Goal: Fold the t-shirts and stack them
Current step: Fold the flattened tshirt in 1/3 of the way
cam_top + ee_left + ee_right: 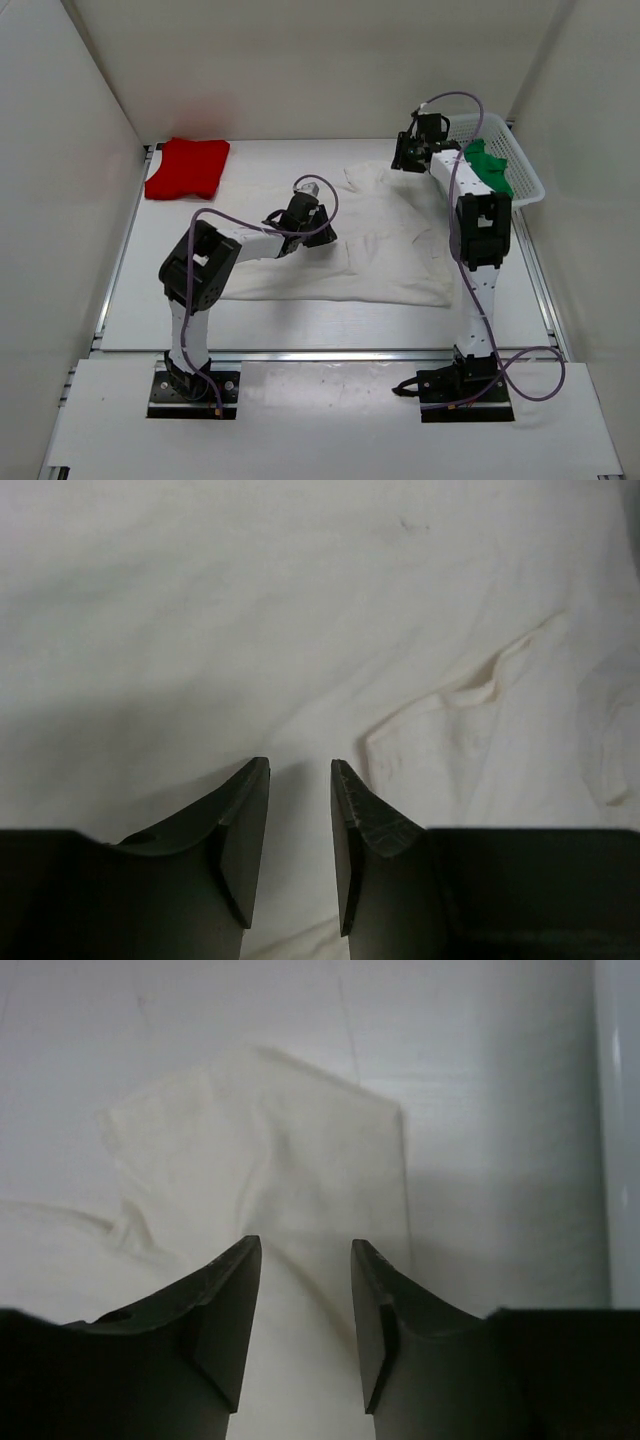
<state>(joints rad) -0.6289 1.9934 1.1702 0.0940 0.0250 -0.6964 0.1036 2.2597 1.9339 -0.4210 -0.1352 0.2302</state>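
white t-shirt (380, 250) spread on white table (300, 325)

a flat white table top (300, 320) fills the bottom of a boxed-in cell. a plain off-white back wall panel (320, 70) rises behind it. a white left wall panel (50, 220) and a matching white right wall panel (600, 220) close the sides. a thin silver metal rail (118, 262) runs along the table's left edge, and a similar right-hand rail (545, 290) seems to run opposite. the light is soft and even, with only faint shadows.
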